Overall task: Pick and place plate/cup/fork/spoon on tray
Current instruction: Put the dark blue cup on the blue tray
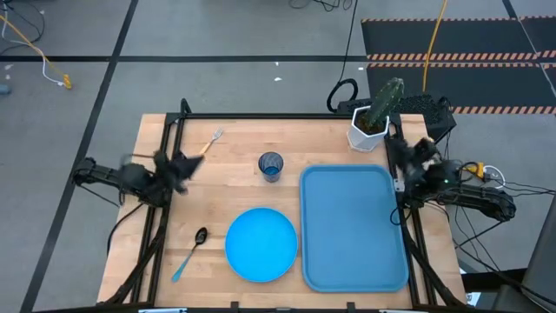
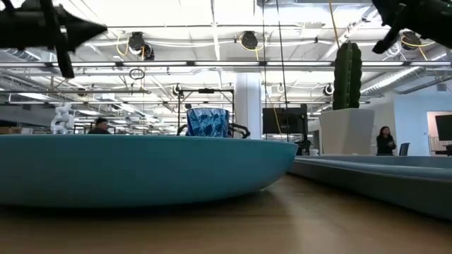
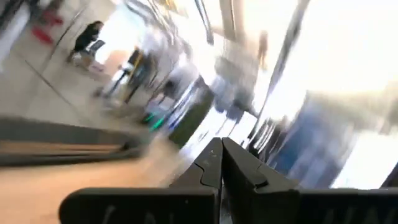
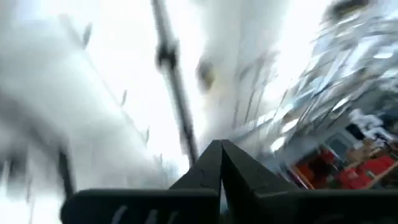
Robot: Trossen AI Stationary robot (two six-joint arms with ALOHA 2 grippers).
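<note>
I am looking down on the wooden table [image 1: 234, 148], and the biggest piece on it is the tray [image 1: 354, 228], which is lying empty on the right half, its long side running front to back. Just beside its left rim the plate [image 1: 261, 244] is sitting flat near the front edge, not touching the tray as far as I can tell. Behind the tray, at the far right corner, a white pot with a cactus [image 1: 372, 122] is standing upright.

I am seeing the left gripper [image 1: 185, 164] hanging over the table's left side, fingers clenched together on nothing, tips pointing toward the fork. The right gripper [image 1: 408, 152] is hovering at the right edge, just past the tray's far right corner, and it too is pinched closed and empty.

The cup [image 1: 270, 165] is standing upright mid-table, behind the plate and left of the tray. The spoon [image 1: 190, 252] is lying left of the plate, bowl toward the back. The fork [image 1: 209, 142] is lying near the back edge, left of the cup, tines away from me.
</note>
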